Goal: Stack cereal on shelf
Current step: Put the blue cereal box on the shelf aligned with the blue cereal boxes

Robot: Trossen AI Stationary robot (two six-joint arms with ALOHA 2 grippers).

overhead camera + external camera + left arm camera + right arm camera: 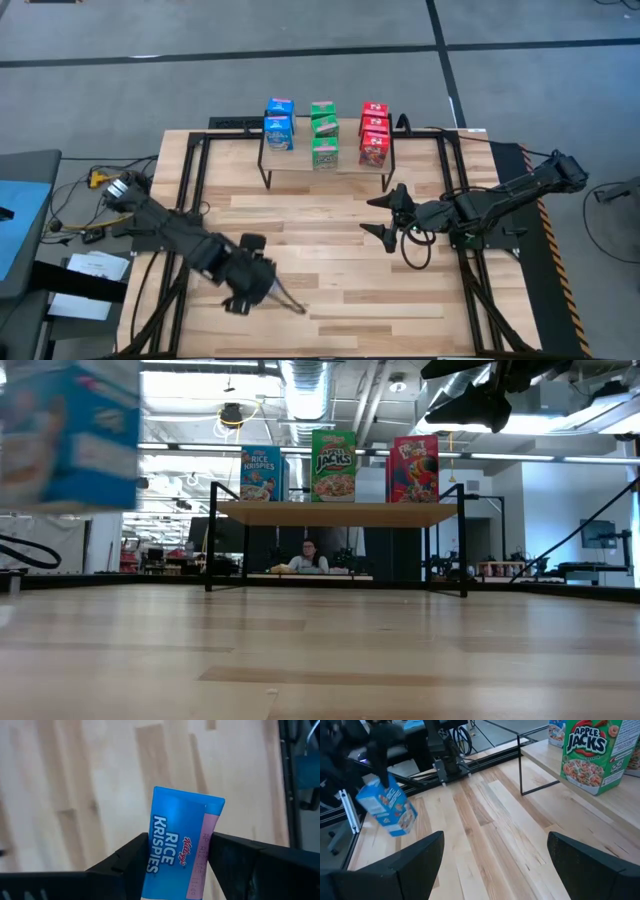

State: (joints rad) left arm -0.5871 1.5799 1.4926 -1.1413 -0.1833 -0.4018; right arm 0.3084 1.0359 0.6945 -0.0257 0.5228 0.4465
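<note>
The tabletop (330,270) is the biggest thing here: pale wood planks laid side by side, smooth, with a visible grain and a dark metal frame at its edges. At its far edge stands the shelf (350,165), a small rectangular light-wood board on thin black wire legs.

On the shelf, the cereal sits in three short rows of small glossy cardboard boxes: the blue boxes (279,124), two showing from above, the green boxes (323,135) in the middle and the red boxes (374,134) on the right. From table height only the front box of each row can be seen; the ones behind are hidden.

Down at the near left of the tabletop, the left gripper (177,857) has its dark fingers clamped tight on the broad faces of one more blue box (181,845), a blue Rice Krispies carton with a pink side panel. The box is lifted off the wood and tilted. Its lower end is cut off in the wrist view, and from overhead the arm covers it completely.

The right gripper (385,216) hangs over the tabletop in front of the shelf's right end, its fingers spread wide, holding nothing.
</note>
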